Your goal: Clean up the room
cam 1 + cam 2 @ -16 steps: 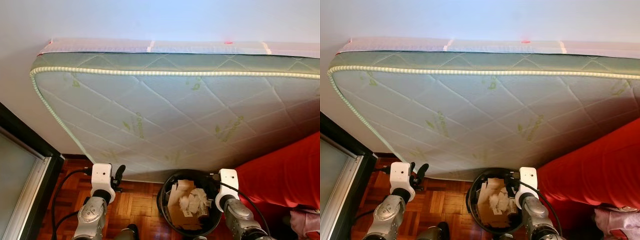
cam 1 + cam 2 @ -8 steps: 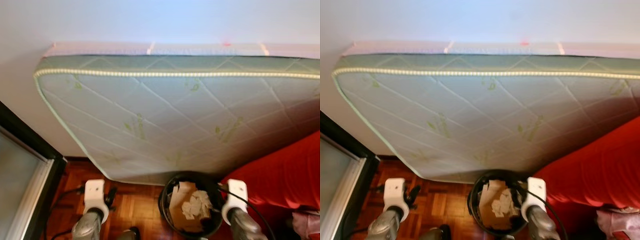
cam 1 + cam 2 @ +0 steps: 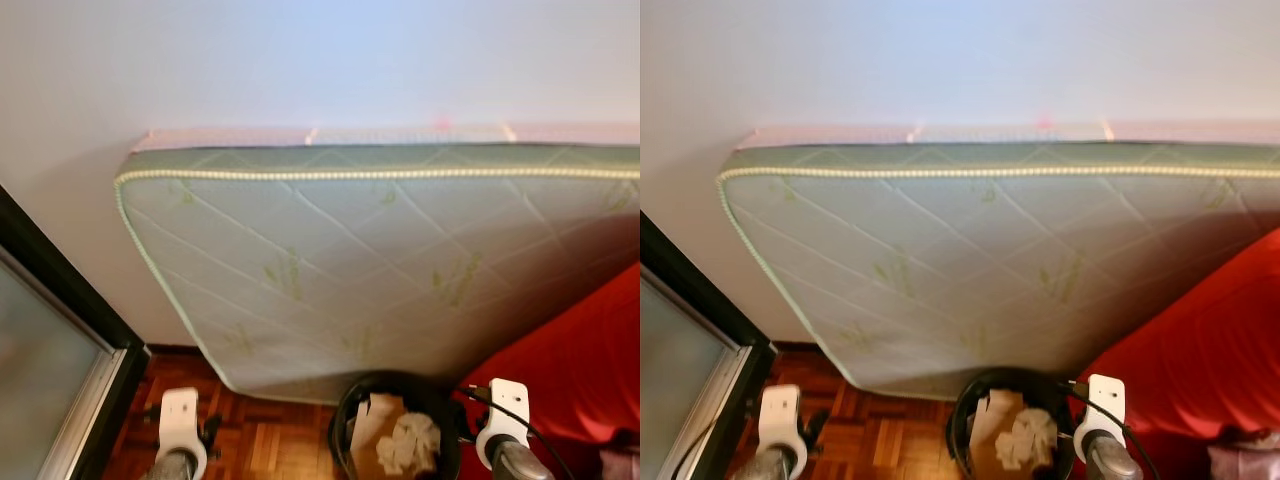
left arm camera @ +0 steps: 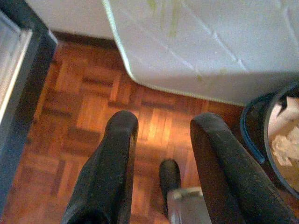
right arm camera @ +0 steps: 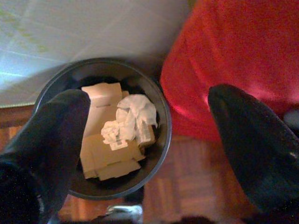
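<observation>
A black round waste bin [image 3: 343,425] stands on the parquet at the foot of a leaning mattress. It holds flattened cardboard [image 5: 105,156] and crumpled white paper [image 5: 135,112]. My right gripper [image 5: 149,98] hangs directly above the bin [image 5: 106,71], open, with nothing between its fingers. My left gripper [image 4: 166,122] is open too and empty. It hovers over bare floor to the left of the bin, whose rim [image 4: 248,135] shows at the frame's edge. Both white wrist housings sit low in the left eye view, left [image 3: 180,420] and right [image 3: 507,405].
A green quilted mattress [image 3: 380,270] leans against the white wall behind the bin. A red sofa or cover [image 3: 585,365] presses close on the bin's right. A dark door frame with glass [image 3: 60,340] bounds the left. Parquet floor [image 4: 84,102] lies between them; my foot [image 4: 169,175] shows.
The whole picture has slid down and to the right, so the camera moved. Both arms now sit lower in frame. The bin and its contents look the same.
</observation>
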Robot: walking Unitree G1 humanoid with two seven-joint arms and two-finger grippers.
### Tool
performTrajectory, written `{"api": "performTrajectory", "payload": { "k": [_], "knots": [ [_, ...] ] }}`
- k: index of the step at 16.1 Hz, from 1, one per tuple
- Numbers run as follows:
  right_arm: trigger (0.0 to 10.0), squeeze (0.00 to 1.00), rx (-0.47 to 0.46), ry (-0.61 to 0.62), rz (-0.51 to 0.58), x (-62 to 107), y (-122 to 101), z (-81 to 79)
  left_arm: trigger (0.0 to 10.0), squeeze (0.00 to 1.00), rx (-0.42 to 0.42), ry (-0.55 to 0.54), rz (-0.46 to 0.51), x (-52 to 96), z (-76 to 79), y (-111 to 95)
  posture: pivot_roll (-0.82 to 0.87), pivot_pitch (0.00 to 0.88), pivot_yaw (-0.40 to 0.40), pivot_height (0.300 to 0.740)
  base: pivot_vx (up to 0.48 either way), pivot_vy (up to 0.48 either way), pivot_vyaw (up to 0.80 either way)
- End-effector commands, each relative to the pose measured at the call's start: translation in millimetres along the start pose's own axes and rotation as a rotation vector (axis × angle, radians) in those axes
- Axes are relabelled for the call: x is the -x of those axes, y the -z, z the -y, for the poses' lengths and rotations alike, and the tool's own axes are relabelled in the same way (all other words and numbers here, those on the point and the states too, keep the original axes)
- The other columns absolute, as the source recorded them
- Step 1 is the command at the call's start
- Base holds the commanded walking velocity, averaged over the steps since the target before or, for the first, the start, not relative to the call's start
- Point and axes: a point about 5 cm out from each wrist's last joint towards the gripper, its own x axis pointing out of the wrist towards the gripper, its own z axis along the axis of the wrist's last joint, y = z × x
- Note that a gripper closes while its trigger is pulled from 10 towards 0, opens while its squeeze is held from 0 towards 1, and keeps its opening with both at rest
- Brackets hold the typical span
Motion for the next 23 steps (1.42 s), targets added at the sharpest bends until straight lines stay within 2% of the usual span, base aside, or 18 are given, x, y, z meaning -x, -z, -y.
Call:
{"api": "performTrajectory", "payload": {
  "k": [1,2,3,4,6,8,10,11,14,19,23],
  "knots": [
    [10.0,0.0,0.055,-0.048,-0.026,0.9,4.8,-3.2,10.0,0.0,0.008,-0.018,-0.076,4.8,-0.7,16.6,0.09,0.0,0.011,0.74,0.0,0.0,0.0],
    [10.0,0.0,0.073,-0.058,-0.032,1.1,5.3,-2.4,10.0,0.0,0.009,-0.013,-0.108,6.3,1.8,22.8,0.08,0.0,0.001,0.74,0.0,0.0,0.0],
    [10.0,0.0,0.012,-0.001,-0.043,2.3,8.8,3.6,10.0,0.0,0.01,-0.006,-0.13,7.5,5.6,27.5,0.07,0.0,-0.007,0.74,0.0,0.0,0.0],
    [10.0,0.0,-0.005,0.022,-0.056,3.8,12.5,8.3,10.0,0.0,0.011,0.001,-0.139,8.0,9.4,30.0,0.07,0.0,-0.011,0.74,0.0,0.0,0.0],
    [10.0,0.0,-0.04,0.064,-0.121,11.3,32.1,19.1,10.0,0.0,-0.002,0.026,-0.145,8.9,17.3,33.2,0.1,0.0,-0.025,0.74,0.0,0.0,0.0],
    [10.0,0.0,-0.067,0.082,-0.163,18.1,47.7,24.8,10.0,0.0,-0.004,0.024,-0.159,11.0,16.6,37.8,0.09,0.0,-0.022,0.74,0.0,0.0,0.0],
    [10.0,0.0,-0.068,0.075,-0.179,20.1,53.5,23.4,10.0,0.0,-0.01,0.022,-0.175,13.3,12.6,42.0,0.07,0.0,-0.007,0.74,0.0,0.0,0.0],
    [10.0,0.0,-0.059,0.064,-0.187,20.7,55.9,21.3,10.0,0.0,-0.017,0.013,-0.2,18.5,2.6,49.9,0.06,0.0,-0.003,0.74,0.0,0.0,0.0],
    [10.0,0.0,-0.05,0.047,-0.189,20.0,56.8,15.0,10.0,0.0,-0.006,-0.008,-0.226,25.4,-13.8,58.1,0.08,0.0,0.001,0.74,0.0,0.0,0.0],
    [10.0,0.0,-0.037,0.018,-0.187,20.0,59.0,7.1,10.0,0.0,-0.021,-0.001,-0.235,24.6,-13.8,57.3,0.06,0.0,0.029,0.74,0.0,0.0,0.0],
    [10.0,0.0,-0.033,0.029,-0.198,20.1,60.1,7.1,10.0,0.0,-0.025,0.01,-0.225,23.5,-11.6,55.4,0.06,0.0,0.03,0.74,0.0,0.0,0.0]
  ]
}}
